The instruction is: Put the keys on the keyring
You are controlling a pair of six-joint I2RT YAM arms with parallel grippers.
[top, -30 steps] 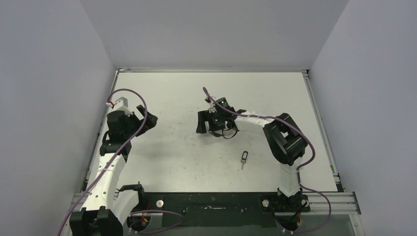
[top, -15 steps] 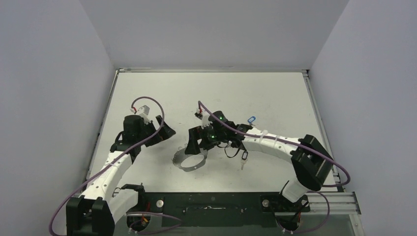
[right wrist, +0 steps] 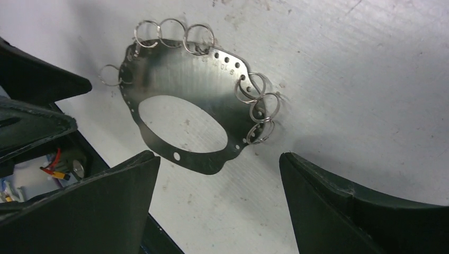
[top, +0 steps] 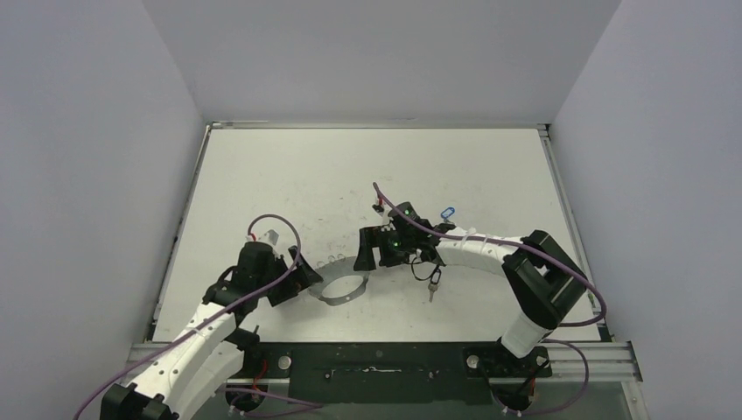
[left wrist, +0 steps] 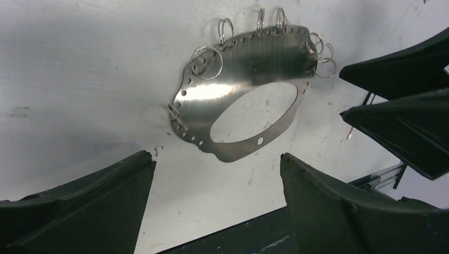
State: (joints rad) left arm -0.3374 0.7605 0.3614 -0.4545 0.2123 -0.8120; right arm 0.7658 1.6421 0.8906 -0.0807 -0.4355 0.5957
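Observation:
The keyring (top: 336, 303) is a flat grey metal plate with a big oval hole and several wire loops along its rim, lying on the table near the front. My left gripper (top: 302, 278) is open and empty just left of it. My right gripper (top: 372, 256) is open and empty just beyond its right end. The plate lies ahead of the open fingers in the left wrist view (left wrist: 238, 69) and in the right wrist view (right wrist: 190, 84). The dark-headed key (top: 434, 281) lies right of the plate. The blue-headed key (top: 447, 213) lies farther back, behind the right arm.
The black base rail (top: 376, 363) runs along the near table edge, close to the plate. The right gripper's fingers (left wrist: 402, 111) show in the left wrist view. The left gripper's fingers (right wrist: 37, 100) show in the right wrist view.
The right gripper carried the plate to the front of the table, let it go and drew back to the right. The left arm swung forward to the plate's left side.

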